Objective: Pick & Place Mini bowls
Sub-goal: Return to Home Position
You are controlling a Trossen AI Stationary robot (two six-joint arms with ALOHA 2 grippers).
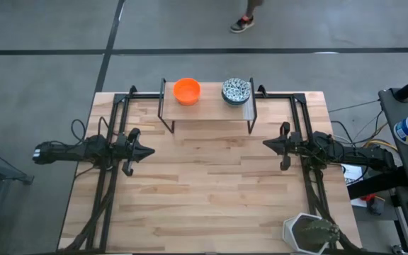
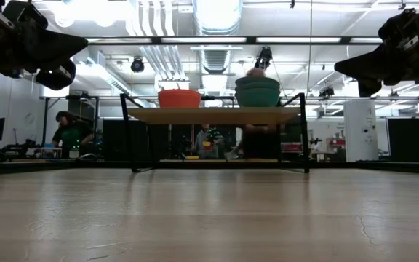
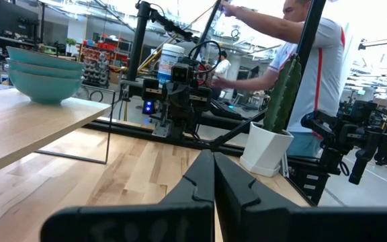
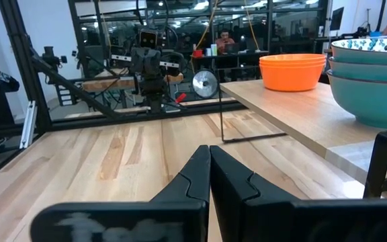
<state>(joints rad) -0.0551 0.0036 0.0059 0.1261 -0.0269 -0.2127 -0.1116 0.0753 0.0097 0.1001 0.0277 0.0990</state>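
Observation:
On a raised wooden shelf [image 1: 207,110] at the table's far edge stand two stacks of mini bowls: plain orange bowls [image 1: 186,91] on the left, speckled blue-grey bowls [image 1: 236,91] on the right. The low view shows the orange stack [image 2: 179,97] and the blue-grey stack [image 2: 257,92] resting on the shelf top. My left gripper [image 1: 149,150] hovers shut over the table's left side, pointing right. My right gripper [image 1: 266,144] hovers shut over the right side, pointing left. Both are above the table and far from the bowls.
The shelf stands on thin black wire legs [image 2: 132,138]. A white hexagonal plant pot [image 1: 310,232] with a cactus sits at the table's near right corner. Black frame rails [image 1: 108,177] run along both table sides. A person [image 3: 308,60] stands beyond the right side.

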